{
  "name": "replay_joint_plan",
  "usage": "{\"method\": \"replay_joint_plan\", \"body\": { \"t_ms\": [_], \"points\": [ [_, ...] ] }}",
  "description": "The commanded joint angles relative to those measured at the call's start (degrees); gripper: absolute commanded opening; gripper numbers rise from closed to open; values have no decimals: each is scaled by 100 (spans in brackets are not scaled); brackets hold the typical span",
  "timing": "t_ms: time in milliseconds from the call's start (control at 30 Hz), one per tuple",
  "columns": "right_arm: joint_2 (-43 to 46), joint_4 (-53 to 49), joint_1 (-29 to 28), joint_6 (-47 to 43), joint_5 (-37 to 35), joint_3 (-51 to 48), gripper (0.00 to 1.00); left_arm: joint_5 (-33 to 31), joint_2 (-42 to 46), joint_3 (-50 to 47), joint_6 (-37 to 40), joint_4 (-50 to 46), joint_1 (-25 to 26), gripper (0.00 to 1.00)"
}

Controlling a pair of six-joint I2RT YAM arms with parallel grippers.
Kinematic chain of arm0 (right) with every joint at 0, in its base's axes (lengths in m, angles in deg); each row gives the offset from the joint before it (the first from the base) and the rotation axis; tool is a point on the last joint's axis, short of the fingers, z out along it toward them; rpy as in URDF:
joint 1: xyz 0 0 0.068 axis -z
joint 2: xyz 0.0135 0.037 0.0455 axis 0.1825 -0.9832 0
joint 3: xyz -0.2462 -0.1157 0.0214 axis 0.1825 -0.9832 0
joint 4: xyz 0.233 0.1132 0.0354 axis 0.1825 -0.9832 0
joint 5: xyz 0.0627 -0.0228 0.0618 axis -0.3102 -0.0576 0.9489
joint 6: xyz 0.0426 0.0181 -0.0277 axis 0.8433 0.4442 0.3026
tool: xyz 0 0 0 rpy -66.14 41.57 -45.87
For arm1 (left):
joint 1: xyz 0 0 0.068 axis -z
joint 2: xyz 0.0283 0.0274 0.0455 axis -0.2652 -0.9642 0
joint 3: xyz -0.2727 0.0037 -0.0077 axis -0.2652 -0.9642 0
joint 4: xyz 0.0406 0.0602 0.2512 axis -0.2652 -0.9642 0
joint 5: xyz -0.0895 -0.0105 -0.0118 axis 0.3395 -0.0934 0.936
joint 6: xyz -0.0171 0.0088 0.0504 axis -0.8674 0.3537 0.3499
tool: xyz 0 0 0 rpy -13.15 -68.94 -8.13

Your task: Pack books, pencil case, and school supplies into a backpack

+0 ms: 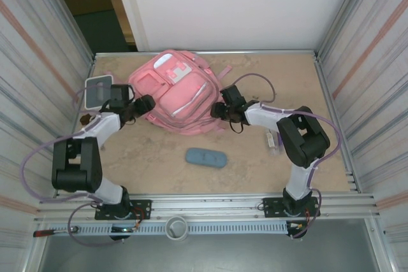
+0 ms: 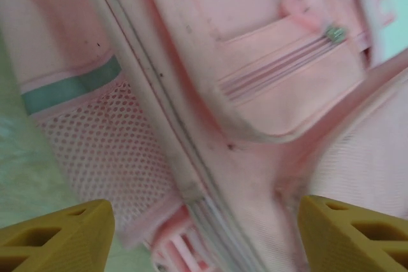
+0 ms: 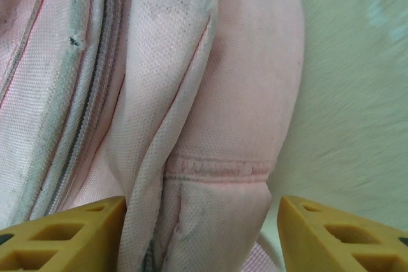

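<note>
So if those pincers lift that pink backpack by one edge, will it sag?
Probably: the backpack is soft fabric, creased and folded in the right wrist view. Its mesh side pocket looks thin and might snag. It lies fairly flat, so it is likely light.

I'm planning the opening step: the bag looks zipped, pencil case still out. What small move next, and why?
Probably close the right gripper on the side fold of the backpack: it lies between the open fingers, the zip beside it looks shut, and the pencil case lies on the table.
</note>
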Motion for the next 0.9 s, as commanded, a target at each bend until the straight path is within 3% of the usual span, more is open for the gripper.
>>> {"method": "replay_joint_plan", "body": {
  "t_ms": [0,267,367,533,667,867],
  "points": [
    [-82,-541,465,-327,-580,86,56,582,-393,291,-29,163,379,74],
    [139,-1224,1465,-955,-570,764,55,1075,-858,631,79,399,2012,71],
    [538,-1313,1668,-1084,-441,826,57,772,-505,565,385,332,2471,71],
    [1109,-1135,1503,-1020,133,346,61,26,288,-32,282,232,2276,74],
    [1367,-808,955,-905,239,-237,63,144,619,-566,-269,406,1895,75],
    [1191,-326,207,-718,407,-569,60,259,563,-993,-863,890,1847,76]
  ]
}}
